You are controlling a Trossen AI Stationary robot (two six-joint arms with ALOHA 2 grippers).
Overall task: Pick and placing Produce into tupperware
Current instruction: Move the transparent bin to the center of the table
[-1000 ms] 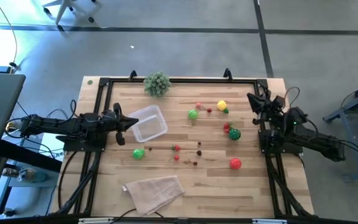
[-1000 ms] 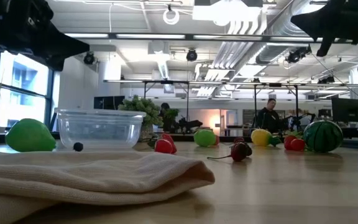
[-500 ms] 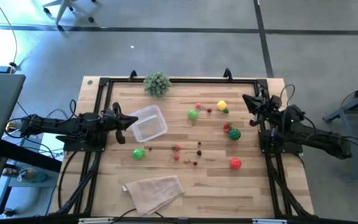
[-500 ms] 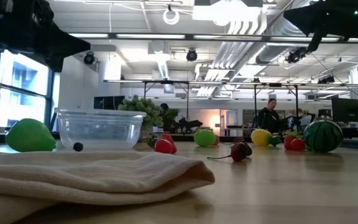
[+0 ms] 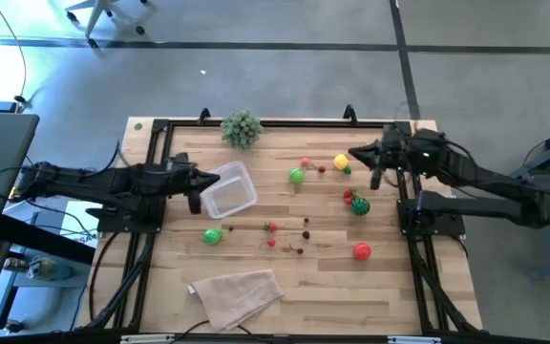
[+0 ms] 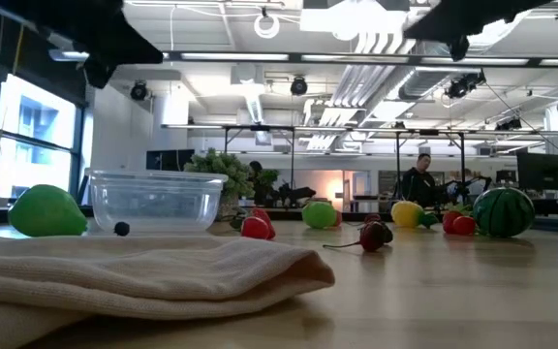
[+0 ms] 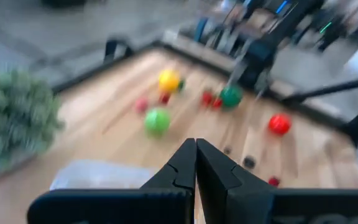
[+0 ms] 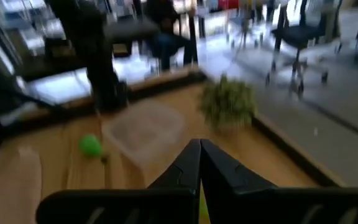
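- tupperware (image 5: 229,188) lies on the counter (image 5: 390,287), just beside the left gripper (image 5: 197,183), fingers pressed together, empty
- produce (image 5: 297,175) scattered between tupperware and right gripper (image 5: 354,154); its fingers closed, empty, arm reaching level over the counter

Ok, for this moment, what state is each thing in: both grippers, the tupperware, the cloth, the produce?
left gripper: shut, empty, raised beside the tupperware.
right gripper: shut, empty, raised near the yellow produce.
tupperware: lidless, upright; contents unclear.
cloth: crumpled, lying near the table's front edge.
produce: scattered loose on the table.
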